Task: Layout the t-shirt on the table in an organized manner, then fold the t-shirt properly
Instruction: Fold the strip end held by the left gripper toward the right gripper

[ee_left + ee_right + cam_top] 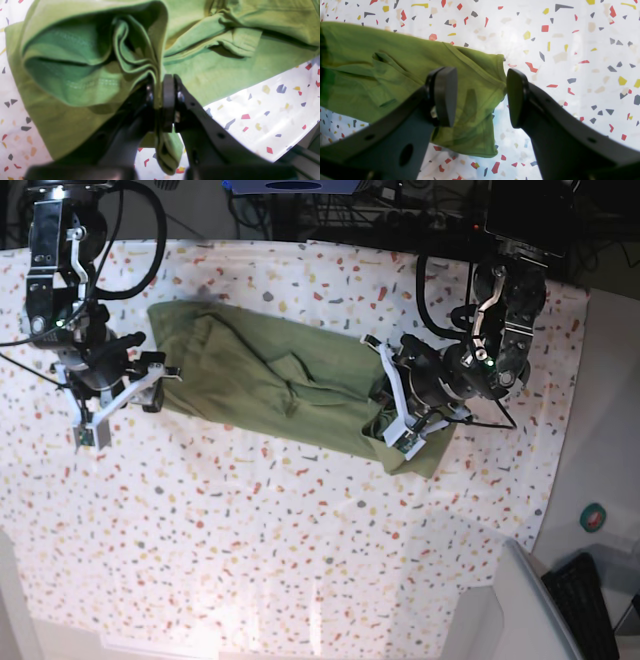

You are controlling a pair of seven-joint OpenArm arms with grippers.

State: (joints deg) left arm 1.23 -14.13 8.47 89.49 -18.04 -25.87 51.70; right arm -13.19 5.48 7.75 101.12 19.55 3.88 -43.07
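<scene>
t-shirt (pixel 270 385) lies bunched on the table (pixel 250 540), left hand (pixel 160 100) pinching it, right hand (pixel 480 97) part open.

The olive-green soft cloth t-shirt (pixel 225 75) ran past the top and right edges of the left wrist view, and its folds hid its inner layers. In the right wrist view it ran off the left edge. The black left hand (pixel 400 425) covered its bunched end in the base view.
</scene>
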